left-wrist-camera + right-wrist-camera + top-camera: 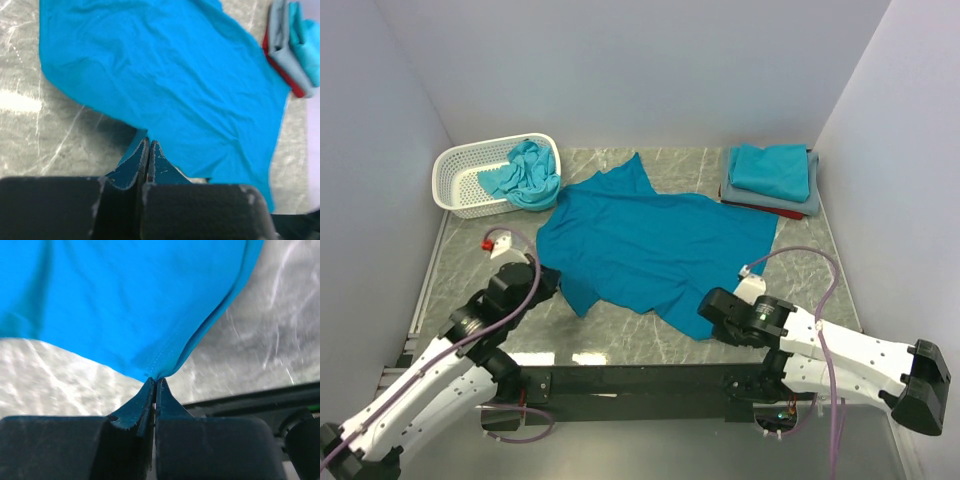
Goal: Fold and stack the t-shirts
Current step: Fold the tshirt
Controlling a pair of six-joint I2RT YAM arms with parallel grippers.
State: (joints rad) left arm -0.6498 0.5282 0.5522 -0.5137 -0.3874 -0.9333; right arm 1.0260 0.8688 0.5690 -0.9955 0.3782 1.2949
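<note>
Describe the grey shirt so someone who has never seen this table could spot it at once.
Go to the far right corner of the table, where a pile of folded shirts sits. The grey shirt is the middle layer, under a turquoise shirt and over a red one; it is the only grey cloth here.

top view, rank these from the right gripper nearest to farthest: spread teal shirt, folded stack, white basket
1. spread teal shirt: middle of the table, its near hem pinched in the right gripper jaws.
2. folded stack: far right corner.
3. white basket: far left corner, on the opposite side.
</note>
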